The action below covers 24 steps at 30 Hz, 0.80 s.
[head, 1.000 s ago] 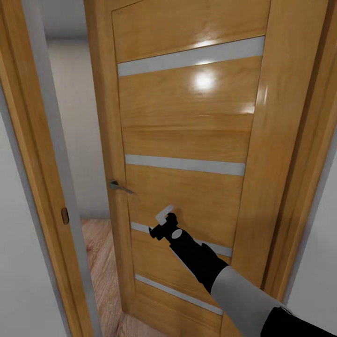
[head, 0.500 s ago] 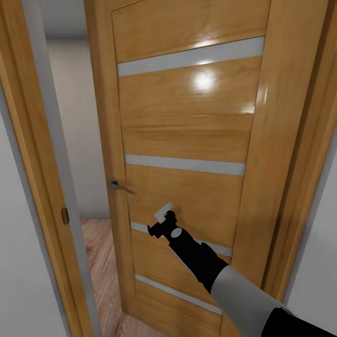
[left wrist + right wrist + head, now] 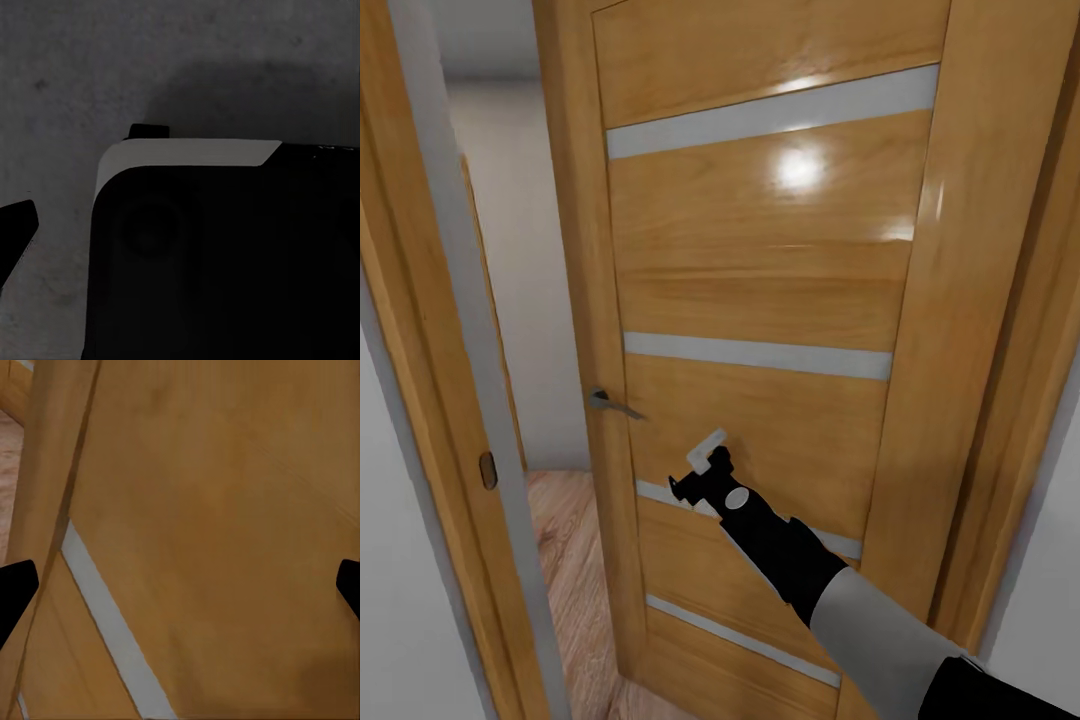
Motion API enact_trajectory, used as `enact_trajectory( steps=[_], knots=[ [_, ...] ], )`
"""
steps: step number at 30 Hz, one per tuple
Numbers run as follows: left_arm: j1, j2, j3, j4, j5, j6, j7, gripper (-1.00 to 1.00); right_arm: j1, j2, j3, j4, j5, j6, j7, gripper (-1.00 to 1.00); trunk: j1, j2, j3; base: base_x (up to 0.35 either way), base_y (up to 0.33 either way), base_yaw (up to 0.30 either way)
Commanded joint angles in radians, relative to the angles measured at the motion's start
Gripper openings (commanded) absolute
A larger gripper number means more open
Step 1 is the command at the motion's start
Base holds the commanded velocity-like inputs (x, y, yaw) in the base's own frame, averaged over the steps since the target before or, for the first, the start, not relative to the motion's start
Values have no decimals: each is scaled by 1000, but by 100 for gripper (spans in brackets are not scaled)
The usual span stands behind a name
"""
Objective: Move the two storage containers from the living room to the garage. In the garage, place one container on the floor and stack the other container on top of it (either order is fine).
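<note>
The two storage containers are out of view. My right gripper (image 3: 705, 462) is stretched forward against the lower middle panel of a glossy wooden door (image 3: 760, 250), below and right of its metal handle (image 3: 610, 403). In the right wrist view its two dark fingertips (image 3: 15, 592) sit at opposite edges, wide apart, with the door panel (image 3: 225, 510) close behind and nothing between them. My left gripper (image 3: 180, 232) points down at dark grey floor (image 3: 150, 60); one fingertip (image 3: 15, 232) shows far out to the side, holding nothing.
The door stands partly open, with a narrow gap between its handle edge and the wooden door frame (image 3: 420, 350). Through the gap I see light wood plank flooring (image 3: 565, 560) and a pale wall (image 3: 520, 200). My own black-and-white body (image 3: 225, 262) lies under the left wrist.
The door has swung slightly further away and the gap beside it is a little wider. The whole view has shifted slightly. My right gripper stays pressed against the same panel.
</note>
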Motion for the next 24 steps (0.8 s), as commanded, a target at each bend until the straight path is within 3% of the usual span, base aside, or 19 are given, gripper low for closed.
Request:
enact_trajectory(
  steps=[1,24],
  knots=[
    [0,0,0,-1,8,-2,0,100,-1,0,3,-1,-2,4,-4,100,1,-1,-1,306,0,0],
    [0,0,0,-1,8,-3,0,100,-1,0,2,32,0,-10,-11,100,1,-1,-1,302,0,0]
  ],
)
